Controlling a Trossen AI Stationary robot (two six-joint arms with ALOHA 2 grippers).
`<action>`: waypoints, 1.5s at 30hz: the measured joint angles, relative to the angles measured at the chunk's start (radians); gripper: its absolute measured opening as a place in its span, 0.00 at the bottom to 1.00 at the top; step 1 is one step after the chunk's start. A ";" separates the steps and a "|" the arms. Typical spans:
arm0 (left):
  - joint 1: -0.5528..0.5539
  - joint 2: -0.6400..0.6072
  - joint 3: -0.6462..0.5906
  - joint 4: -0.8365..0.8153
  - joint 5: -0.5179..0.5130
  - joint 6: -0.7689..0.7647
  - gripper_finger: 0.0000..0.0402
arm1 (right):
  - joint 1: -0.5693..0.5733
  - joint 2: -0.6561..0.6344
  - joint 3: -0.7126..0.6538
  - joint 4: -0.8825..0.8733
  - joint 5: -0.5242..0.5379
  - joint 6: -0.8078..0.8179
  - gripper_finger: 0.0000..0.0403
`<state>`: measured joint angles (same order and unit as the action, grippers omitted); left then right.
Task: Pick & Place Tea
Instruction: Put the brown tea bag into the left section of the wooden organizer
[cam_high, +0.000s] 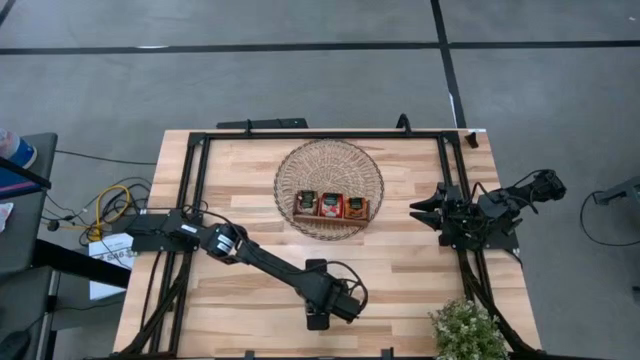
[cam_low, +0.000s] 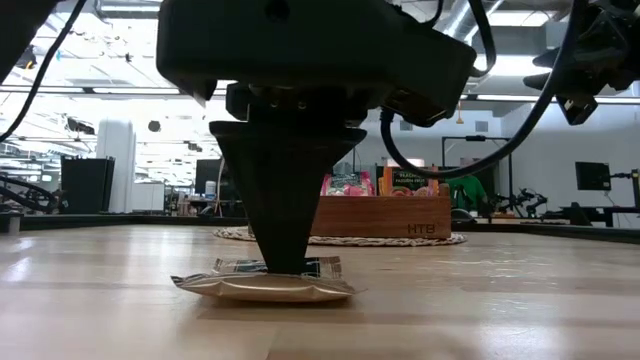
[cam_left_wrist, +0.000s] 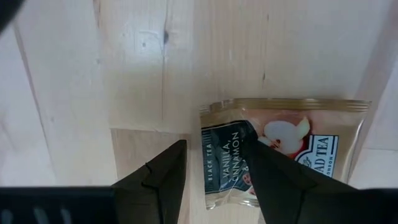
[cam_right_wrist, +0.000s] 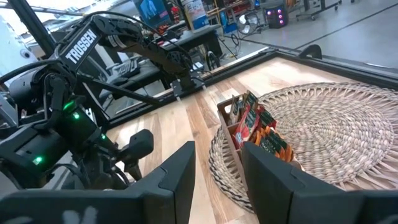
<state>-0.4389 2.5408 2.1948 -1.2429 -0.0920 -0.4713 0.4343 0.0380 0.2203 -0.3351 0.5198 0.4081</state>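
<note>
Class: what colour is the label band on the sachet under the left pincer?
Dark navy, on the sachet; left wrist view.

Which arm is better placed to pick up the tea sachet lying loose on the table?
The left. Its gripper is down at the sachet near the table's front edge, fingers open astride one edge. The right gripper waits beside the basket, away from it.

Glossy foil-like tea sachet (cam_left_wrist: 283, 152) lies on the pale, smooth wooden worktop (cam_high: 400, 280); the basket (cam_high: 330, 165) is rough woven wicker; the tray (cam_low: 380, 215) is matt brown wood.
</note>
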 joint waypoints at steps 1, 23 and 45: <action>0.000 0.000 -0.001 -0.003 0.000 0.000 0.40 | 0.000 0.000 0.000 0.000 0.000 0.000 0.30; 0.012 -0.025 0.001 -0.183 -0.235 -0.012 0.00 | 0.000 0.000 0.000 -0.003 0.000 -0.001 0.30; 0.127 -0.269 0.065 -0.328 -0.772 0.263 0.00 | 0.000 0.000 0.000 0.001 0.003 0.001 0.30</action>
<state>-0.3124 2.2723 2.2597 -1.5710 -0.8644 -0.2088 0.4339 0.0380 0.2203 -0.3340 0.5224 0.4088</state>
